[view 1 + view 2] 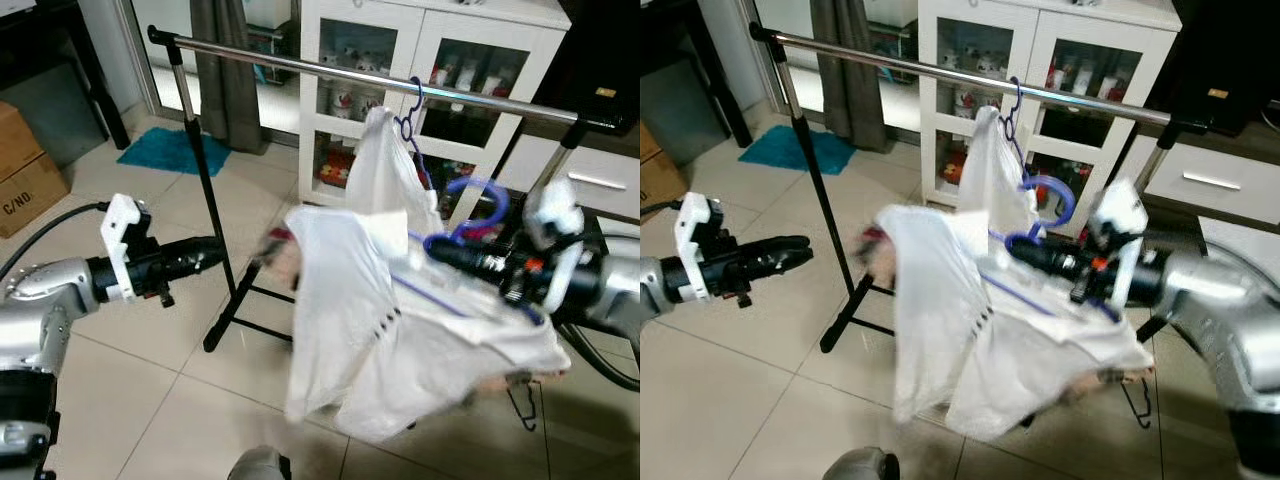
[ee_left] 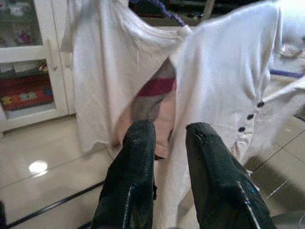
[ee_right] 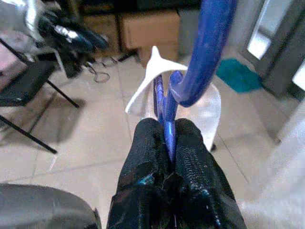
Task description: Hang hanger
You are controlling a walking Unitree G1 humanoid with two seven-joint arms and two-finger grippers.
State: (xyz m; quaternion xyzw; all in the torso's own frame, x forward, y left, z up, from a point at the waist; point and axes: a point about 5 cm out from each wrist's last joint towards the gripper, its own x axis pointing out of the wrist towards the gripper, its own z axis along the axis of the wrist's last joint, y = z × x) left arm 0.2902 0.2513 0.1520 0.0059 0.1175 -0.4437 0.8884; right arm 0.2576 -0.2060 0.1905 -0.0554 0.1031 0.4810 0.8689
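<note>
Two grippers raised before a metal clothes rail (image 1: 300,65) on a tiled floor (image 1: 130,390). Right gripper (image 3: 167,143) with fingers pressed tight on the neck of a blue hanger (image 1: 480,210) carrying a white shirt (image 1: 400,320), held just below and in front of the rail, beside another white garment (image 1: 385,165) already hanging there. Left gripper (image 2: 164,143) well apart at the left, fingers slightly parted, gripping nothing, pointed toward the shirt.
</note>
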